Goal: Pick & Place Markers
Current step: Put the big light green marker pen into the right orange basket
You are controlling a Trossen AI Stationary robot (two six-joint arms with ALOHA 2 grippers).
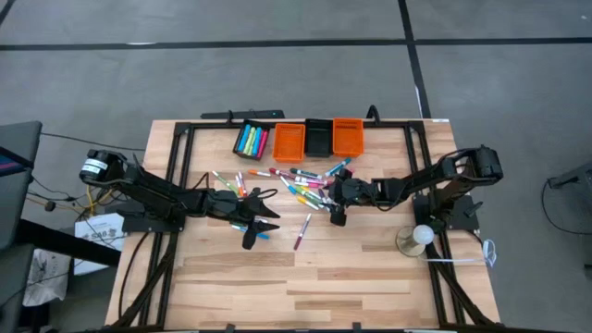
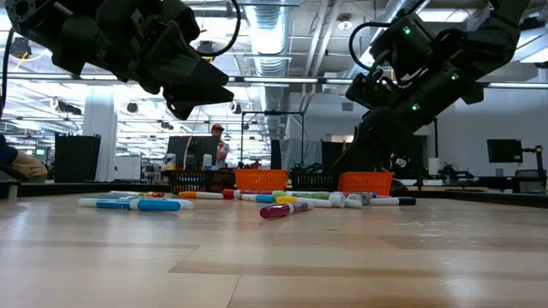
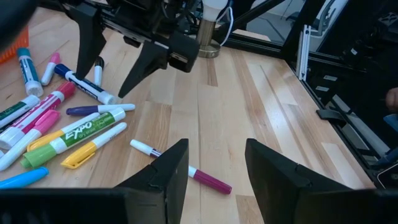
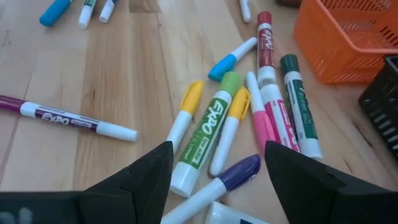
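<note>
Your wooden plank table (image 1: 370,277) holds smooth round markers (image 1: 310,183) scattered just in front of the orange mesh bin (image 1: 289,141). Left gripper (image 1: 254,231) and right gripper (image 1: 337,211) hover there, both spread, holding nothing.

My wooden desk (image 1: 370,277) carries four small bins in a row at its far edge. Two orange bins (image 1: 289,141) alternate with two black bins (image 1: 318,138).
</note>
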